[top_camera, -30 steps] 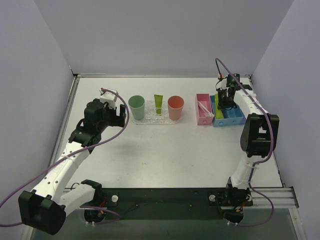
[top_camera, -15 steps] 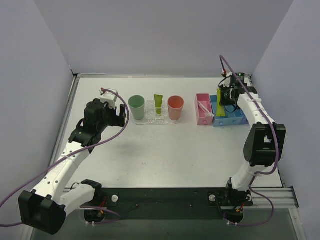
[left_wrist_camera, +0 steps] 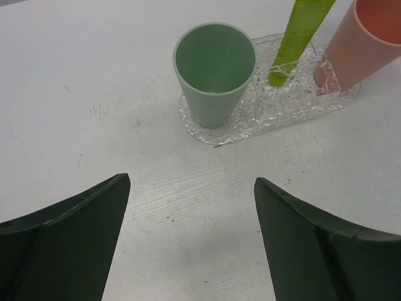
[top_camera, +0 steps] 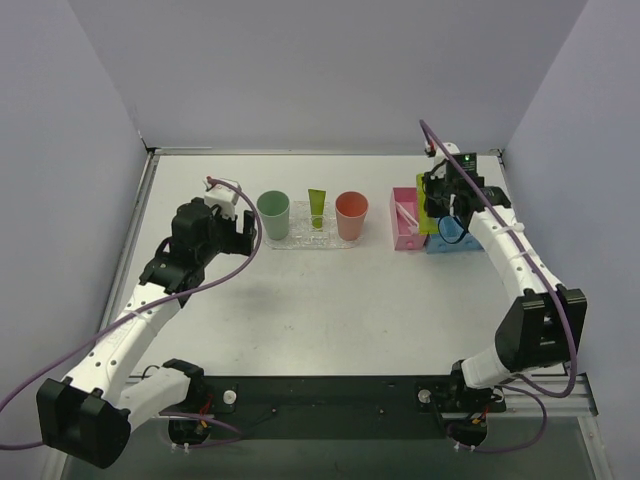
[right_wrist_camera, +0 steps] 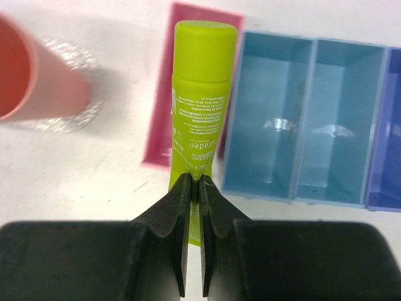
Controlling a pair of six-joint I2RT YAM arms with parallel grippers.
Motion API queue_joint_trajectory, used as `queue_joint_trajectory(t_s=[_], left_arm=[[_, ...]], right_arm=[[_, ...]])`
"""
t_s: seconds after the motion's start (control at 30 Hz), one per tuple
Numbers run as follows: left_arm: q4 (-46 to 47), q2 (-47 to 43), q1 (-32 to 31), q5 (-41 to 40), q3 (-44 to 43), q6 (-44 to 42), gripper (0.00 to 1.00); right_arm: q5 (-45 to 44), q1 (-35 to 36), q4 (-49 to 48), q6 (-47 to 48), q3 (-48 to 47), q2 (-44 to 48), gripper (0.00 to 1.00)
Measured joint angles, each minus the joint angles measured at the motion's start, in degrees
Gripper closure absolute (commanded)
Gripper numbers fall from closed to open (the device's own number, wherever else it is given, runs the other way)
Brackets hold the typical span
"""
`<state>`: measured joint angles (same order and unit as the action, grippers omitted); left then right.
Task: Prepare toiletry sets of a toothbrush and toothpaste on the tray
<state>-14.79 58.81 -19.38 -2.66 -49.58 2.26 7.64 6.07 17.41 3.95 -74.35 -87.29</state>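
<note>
The right gripper (right_wrist_camera: 194, 188) pinches a green tube (right_wrist_camera: 202, 94) by its flat tail over the pink bin (right_wrist_camera: 158, 145), at 3 o'clock of the tray (left_wrist_camera: 263, 116), while the left gripper (left_wrist_camera: 190, 188) gapes empty at 9; on so thin a hold, the tube could swing and tip the salmon cup (top_camera: 351, 212).

High rear camera overlooks the table (top_camera: 330, 310); both close, downward wrist cameras share the salmon cup (left_wrist_camera: 366, 44).
</note>
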Motion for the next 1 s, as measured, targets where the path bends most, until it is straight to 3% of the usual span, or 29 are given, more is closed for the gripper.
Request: queue_joint_trajectory(t_s=[0.4, 0.7, 1.0], left_arm=[[1.27, 0.66, -6.82, 8.57, 0.0, 0.02, 0.09], [7.3, 2.38, -10.32, 28.44, 0.44, 5.16, 0.09], [12.92, 5.92, -8.57, 38.86, 0.48, 13.68, 0.09]], right_arm=[[2.08, 12.39, 2.1, -1.09, 7.93, 14.49, 1.0], [6.27, 25.16, 2.67, -1.55, 12.5, 17.79, 1.0], [9.97, 32.61, 2.56, -1.62, 12.66, 17.81, 1.0]])
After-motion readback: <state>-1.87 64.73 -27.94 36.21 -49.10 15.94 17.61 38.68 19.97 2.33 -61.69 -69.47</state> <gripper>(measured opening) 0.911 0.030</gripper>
